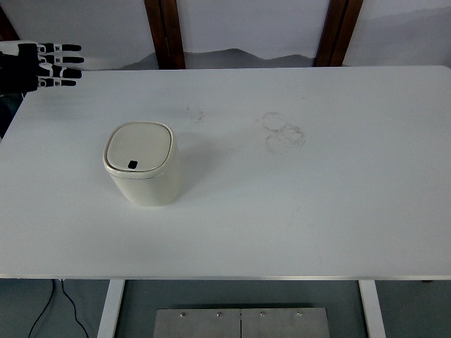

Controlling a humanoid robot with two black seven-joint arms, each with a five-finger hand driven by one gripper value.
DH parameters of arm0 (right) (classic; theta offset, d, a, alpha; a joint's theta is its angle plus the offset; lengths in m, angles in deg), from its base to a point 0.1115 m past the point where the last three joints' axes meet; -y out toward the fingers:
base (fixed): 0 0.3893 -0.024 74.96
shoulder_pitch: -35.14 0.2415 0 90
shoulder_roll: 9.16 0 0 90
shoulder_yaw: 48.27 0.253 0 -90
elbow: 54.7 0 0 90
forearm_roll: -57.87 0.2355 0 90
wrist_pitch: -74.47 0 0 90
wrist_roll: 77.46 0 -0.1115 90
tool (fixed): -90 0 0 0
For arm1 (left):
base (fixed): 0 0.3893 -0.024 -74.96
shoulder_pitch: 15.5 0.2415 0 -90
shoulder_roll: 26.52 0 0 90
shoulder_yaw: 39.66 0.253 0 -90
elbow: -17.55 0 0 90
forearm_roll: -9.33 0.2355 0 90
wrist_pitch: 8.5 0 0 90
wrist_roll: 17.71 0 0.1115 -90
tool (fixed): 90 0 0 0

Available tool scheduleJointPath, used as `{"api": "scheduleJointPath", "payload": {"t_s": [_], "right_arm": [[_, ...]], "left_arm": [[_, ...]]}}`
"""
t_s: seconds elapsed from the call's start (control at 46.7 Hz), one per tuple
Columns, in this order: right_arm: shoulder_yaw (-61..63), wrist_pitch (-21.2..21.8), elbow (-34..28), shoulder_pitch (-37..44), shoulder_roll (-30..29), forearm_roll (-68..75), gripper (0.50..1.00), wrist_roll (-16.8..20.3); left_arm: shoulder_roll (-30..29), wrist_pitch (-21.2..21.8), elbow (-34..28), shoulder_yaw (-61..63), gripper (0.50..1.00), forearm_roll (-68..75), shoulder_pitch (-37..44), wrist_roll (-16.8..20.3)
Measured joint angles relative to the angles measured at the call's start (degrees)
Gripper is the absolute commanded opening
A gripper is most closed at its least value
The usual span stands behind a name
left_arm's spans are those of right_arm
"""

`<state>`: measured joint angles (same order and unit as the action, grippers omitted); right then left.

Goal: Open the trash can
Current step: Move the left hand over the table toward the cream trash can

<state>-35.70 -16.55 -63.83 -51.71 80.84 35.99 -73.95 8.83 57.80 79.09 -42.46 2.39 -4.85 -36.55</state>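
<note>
With the trash can [141, 163] standing closed on the desk [317, 211], bring your left hand [44, 65], fingers [67, 48] now straight, apart and empty well beyond it, down squarely onto the lid's [139, 146] dark button [132, 165] and press gently.

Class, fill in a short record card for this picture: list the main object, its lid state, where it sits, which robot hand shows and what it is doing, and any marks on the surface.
object: small cream trash can
lid: closed, flat on top, dark button near its front edge
position: left half of the white table, upright
left hand: top left corner, fingers extended, holding nothing, apart from the can
right hand: not in view
marks: faint ring stains near table centre
</note>
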Motion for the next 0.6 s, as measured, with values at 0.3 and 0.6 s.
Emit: {"api": "scheduleJointPath", "payload": {"t_s": [0.3, 0.6], "right_arm": [[0.0, 0.0, 0.0, 0.0, 0.0, 0.0, 0.995, 0.0], [0.0, 0.0, 0.0, 0.3, 0.0, 0.0, 0.995, 0.0]], "left_arm": [[3.2, -9.1, 0.0, 2.5, 1.0, 9.6, -7.9, -8.9], [6.8, -11.3, 0.0, 2.6, 1.0, 17.2, -11.5, -9.6]]}}
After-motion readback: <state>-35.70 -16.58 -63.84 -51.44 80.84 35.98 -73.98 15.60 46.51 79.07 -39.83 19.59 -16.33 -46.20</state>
